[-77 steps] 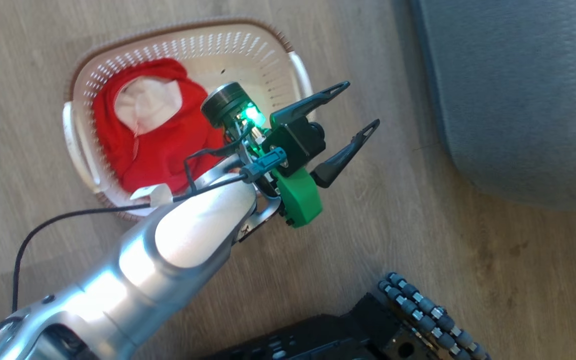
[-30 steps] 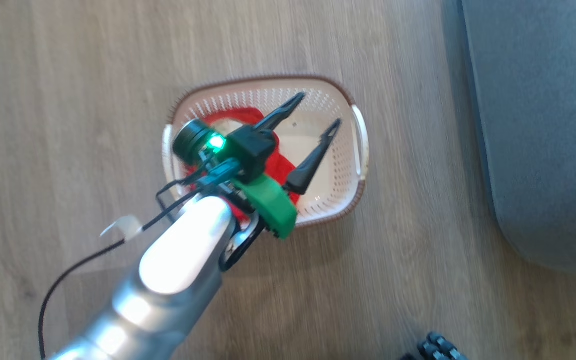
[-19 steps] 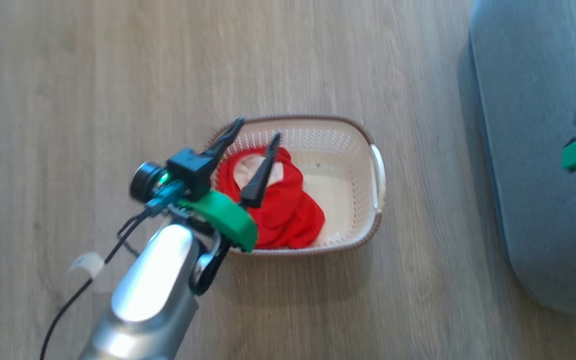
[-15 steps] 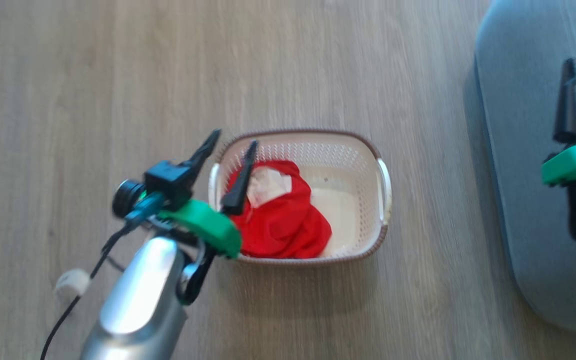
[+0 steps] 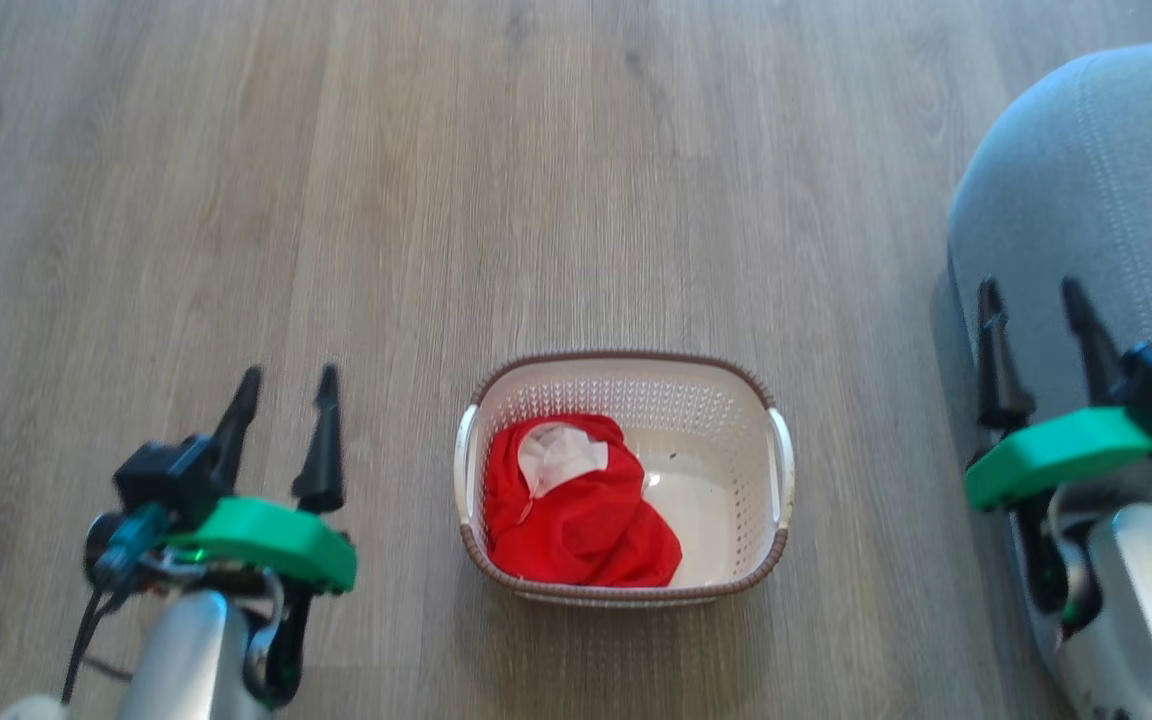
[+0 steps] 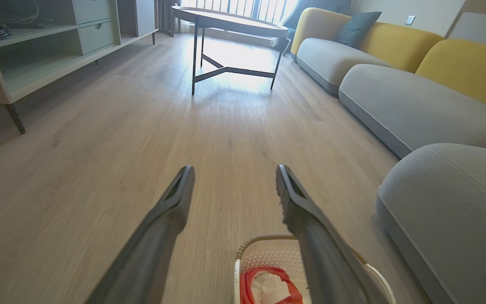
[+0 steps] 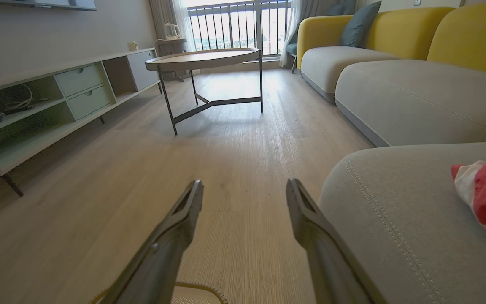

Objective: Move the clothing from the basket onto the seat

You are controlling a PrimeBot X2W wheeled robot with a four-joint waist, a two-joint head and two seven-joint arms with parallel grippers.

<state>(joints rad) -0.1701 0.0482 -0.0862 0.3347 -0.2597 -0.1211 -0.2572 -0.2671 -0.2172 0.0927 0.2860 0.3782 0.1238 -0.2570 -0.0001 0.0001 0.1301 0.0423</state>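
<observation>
Head looks down on the basket [image 5: 636,398] — low, forward-facing wrist views share it.

The floor [image 5: 576,200] looks like pale wood plank, matt, with a faint grain. The basket [image 5: 626,395] is cream plastic, perforated in the walls, smooth and a little shiny at the bottom, with a brown woven-look rim. The clothing [image 5: 576,520] in it is soft red cloth with a white lining patch. The seat [image 5: 1086,200] is grey woven fabric, matt, with light stitching. The left tool [image 5: 289,374] and right tool [image 5: 1028,287] have dark matt fingers on smooth green plastic mounts. The right forearm [image 5: 1151,590] gleams like polished silver metal.
</observation>
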